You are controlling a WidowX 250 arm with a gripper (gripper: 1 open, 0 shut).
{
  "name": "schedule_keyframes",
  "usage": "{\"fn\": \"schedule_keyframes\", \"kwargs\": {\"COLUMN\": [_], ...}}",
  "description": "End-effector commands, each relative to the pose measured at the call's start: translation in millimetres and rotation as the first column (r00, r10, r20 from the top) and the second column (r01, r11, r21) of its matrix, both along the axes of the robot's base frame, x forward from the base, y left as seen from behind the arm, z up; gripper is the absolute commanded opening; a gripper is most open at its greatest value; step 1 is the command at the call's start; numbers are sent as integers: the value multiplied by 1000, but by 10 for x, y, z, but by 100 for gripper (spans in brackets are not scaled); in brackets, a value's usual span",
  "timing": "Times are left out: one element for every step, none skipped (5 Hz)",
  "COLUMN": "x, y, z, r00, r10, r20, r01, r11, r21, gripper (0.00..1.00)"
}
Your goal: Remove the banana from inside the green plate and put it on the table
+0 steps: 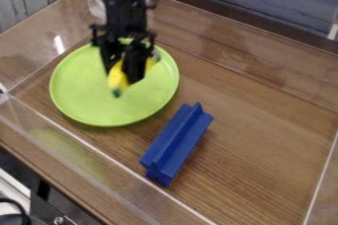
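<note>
The small yellow banana [117, 79] hangs above the green plate [93, 103], clear of its surface. My gripper [122, 65] is shut on the banana's upper part, with the greenish tip pointing down. The black arm rises from it to the top edge of the view. The lime-green plate lies on the reddish-brown table [251, 71], left of centre, with nothing else in it.
A blue block [179, 142] lies on the table just right of the plate's front rim. Clear acrylic walls [40, 140] border the table at the front and left. A white container stands at the back, partly hidden behind the arm.
</note>
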State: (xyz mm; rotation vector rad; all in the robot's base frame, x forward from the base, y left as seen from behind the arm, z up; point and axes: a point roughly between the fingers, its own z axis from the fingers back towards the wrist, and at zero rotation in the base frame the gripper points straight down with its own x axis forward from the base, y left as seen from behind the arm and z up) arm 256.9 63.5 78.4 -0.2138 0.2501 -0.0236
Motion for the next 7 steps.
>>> {"fn": "schedule_keyframes", "kwargs": {"x": [303, 492, 579, 578, 556, 492, 466], "y": [-272, -652, -1014, -1217, -1180, -1127, -1062], "z": [228, 211, 73, -75, -205, -63, 164], "r00": [997, 998, 997, 997, 998, 995, 988], "r10": [21, 8, -9, -35, -36, -28, -28], "r20": [68, 68, 71, 72, 61, 93, 152], "r01": [-21, -8, 9, 36, 36, 29, 32], "r11": [1000, 1000, 1000, 999, 999, 1000, 999], "r21": [5, -6, -10, -16, -7, -10, -26], "gripper": [0, 0, 0, 0, 0, 0, 0]}}
